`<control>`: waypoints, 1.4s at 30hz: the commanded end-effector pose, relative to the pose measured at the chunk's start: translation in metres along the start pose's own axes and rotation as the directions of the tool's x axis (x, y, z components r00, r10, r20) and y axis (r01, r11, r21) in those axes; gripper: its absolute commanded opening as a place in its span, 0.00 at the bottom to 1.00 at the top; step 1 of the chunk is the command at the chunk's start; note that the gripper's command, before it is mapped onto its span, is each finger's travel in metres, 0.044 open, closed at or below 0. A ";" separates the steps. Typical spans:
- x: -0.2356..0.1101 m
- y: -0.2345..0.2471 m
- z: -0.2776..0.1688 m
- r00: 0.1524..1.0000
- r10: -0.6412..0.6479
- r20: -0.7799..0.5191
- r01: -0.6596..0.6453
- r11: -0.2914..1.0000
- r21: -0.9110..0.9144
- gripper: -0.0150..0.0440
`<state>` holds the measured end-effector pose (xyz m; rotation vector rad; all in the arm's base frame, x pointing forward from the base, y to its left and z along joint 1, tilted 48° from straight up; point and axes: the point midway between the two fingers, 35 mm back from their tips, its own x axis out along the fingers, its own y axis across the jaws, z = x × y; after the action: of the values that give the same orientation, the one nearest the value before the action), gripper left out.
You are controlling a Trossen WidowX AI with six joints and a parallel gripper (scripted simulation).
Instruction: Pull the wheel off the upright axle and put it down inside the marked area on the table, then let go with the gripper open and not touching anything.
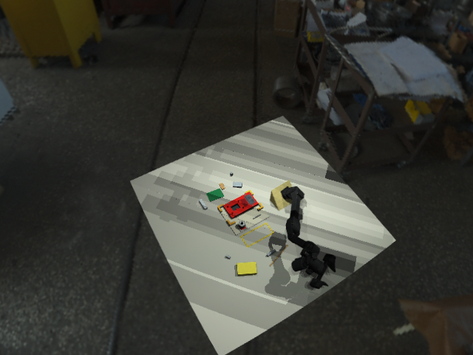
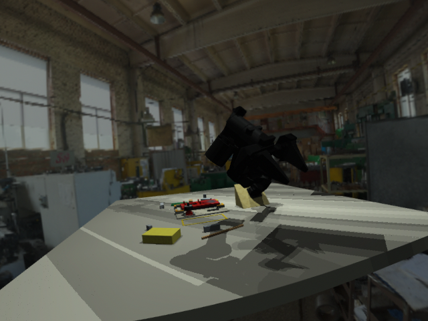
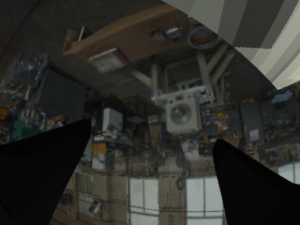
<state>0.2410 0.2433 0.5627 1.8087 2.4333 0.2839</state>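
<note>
The top view looks steeply down from high up and far off on the whole desk (image 1: 213, 290). The exterior view sits low near the desk's edge, facing across it. Both share the arm (image 1: 294, 225) and the yellow block (image 1: 246, 268). The wrist view looks past the gripper (image 3: 150, 194), its fingers at 8 and 4 o'clock, into the hall.

Matt black plastic arm (image 1: 294, 225), glossy red plastic board (image 1: 240, 204), smooth matt yellow block (image 2: 161, 235), wood-like stick (image 2: 222, 231).

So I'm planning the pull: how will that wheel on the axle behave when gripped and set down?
The wheel looks small and rigid, probably light. Being round, it may roll if set on edge, so laying it flat inside the yellow outline seems safer. The gripper stands open, far away.
</note>
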 end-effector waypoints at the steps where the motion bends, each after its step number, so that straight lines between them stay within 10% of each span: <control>1: 0.001 -0.001 -0.001 1.000 0.000 -0.002 0.000 1.000 -0.004 0.89; 4: 0.009 -0.014 -0.016 1.000 -0.006 -0.027 0.005 0.998 -0.055 0.76; 42: 0.005 -0.229 -0.193 0.802 -0.246 -0.545 -0.082 0.857 -0.508 0.76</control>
<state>0.0132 0.1864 0.6957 1.5523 2.4029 1.4271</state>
